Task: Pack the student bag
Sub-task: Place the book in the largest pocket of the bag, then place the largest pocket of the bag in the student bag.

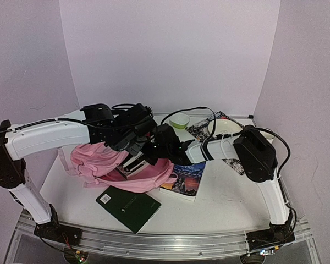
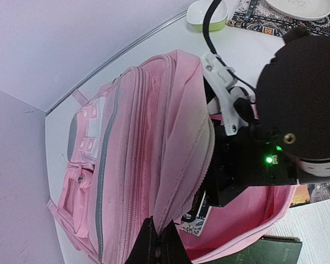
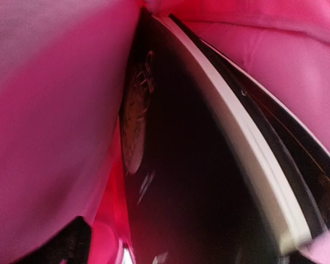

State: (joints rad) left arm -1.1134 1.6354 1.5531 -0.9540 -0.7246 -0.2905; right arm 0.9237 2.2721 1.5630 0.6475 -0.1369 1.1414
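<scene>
Located student bag [image 2: 126, 154] at 9 o'clock from centre of table [image 1: 225, 198], rim pinched by left gripper [image 2: 157, 245]. Cannot tell spread of right gripper [image 1: 153, 149], buried inside against black book [image 3: 198, 181]. Hold rim high; withdraw toward 3 o'clock, clear of fabric.

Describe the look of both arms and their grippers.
The left arm and right arm have white tube-shaped links joined by bulky black joints. Black cables loop along them. The right arm's wrist is a round black drum with a green light and a white bracket. The left gripper is black.
</scene>
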